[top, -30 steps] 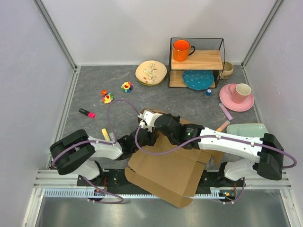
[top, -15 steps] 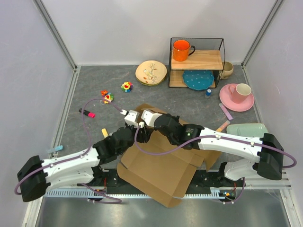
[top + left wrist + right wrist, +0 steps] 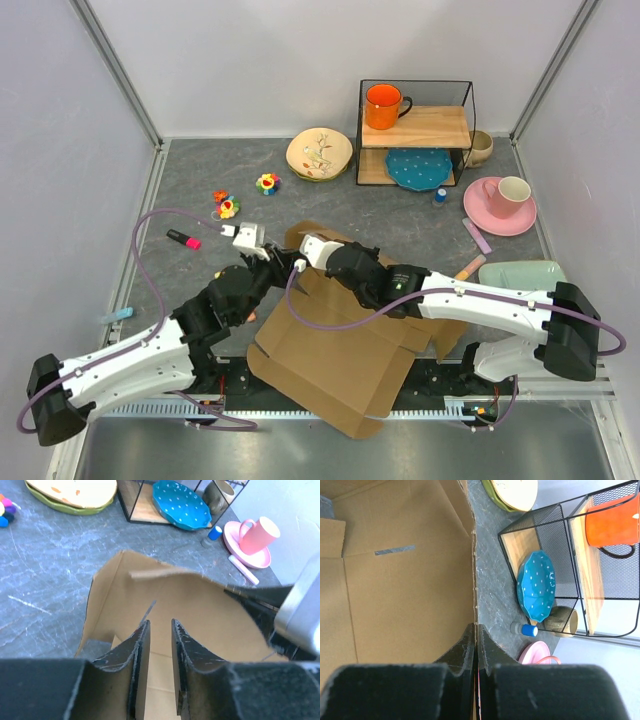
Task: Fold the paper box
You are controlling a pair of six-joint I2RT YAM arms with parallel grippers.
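The paper box (image 3: 345, 360) is a brown cardboard sheet lying half unfolded at the near middle, its near corner hanging over the table's edge. Its far flap is raised. My right gripper (image 3: 305, 262) is shut on that flap's edge; the right wrist view shows the cardboard edge (image 3: 474, 570) running between its jaws (image 3: 476, 630). My left gripper (image 3: 272, 262) hovers at the box's far left corner. In the left wrist view its jaws (image 3: 160, 625) stand narrowly apart with nothing between them, above the box's inside (image 3: 200, 605).
A wire shelf (image 3: 415, 130) at the back holds an orange mug (image 3: 385, 105) and a blue plate (image 3: 418, 167). A pink cup and plate (image 3: 500, 200), a floral plate (image 3: 320, 153), small toys (image 3: 227, 205), a pink marker (image 3: 183, 239) and a green tray (image 3: 520, 272) surround the box.
My left arm has swung out to the left and stretched forward, carrying its gripper to the box's far left corner. The box shifted slightly left. The right gripper kept its hold.
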